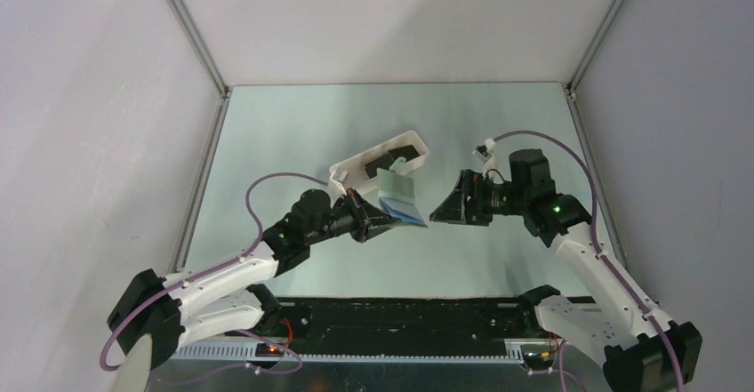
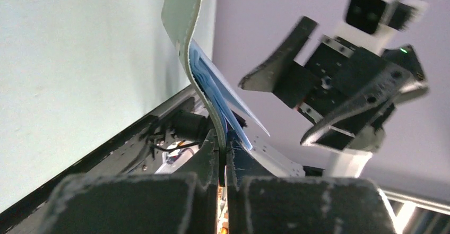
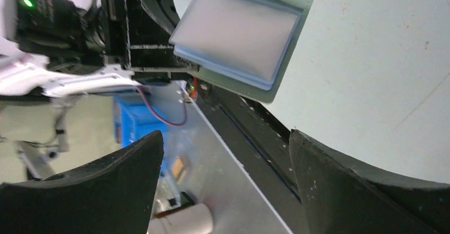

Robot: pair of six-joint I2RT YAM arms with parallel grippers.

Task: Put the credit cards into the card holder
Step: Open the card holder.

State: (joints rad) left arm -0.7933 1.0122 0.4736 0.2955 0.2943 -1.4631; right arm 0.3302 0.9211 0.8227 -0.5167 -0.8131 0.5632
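My left gripper (image 1: 396, 221) is shut on the bottom edge of the card holder (image 1: 398, 196), a grey-green wallet with a blue-grey inside, held upright and open above the table. In the left wrist view the fingers (image 2: 209, 154) pinch its curved grey-green cover (image 2: 197, 80). My right gripper (image 1: 446, 200) is open and empty, just right of the holder and facing it. In the right wrist view the holder's blue-grey pocket (image 3: 239, 32) is ahead of the open gripper (image 3: 225, 141). Dark credit cards (image 1: 392, 157) lie in the white tray (image 1: 418, 140) behind the holder.
The white tray stands at an angle at mid-table, close behind the left gripper. The right gripper shows in the left wrist view (image 2: 313, 91), close to the holder. A black rail (image 1: 400, 316) runs along the near table edge.
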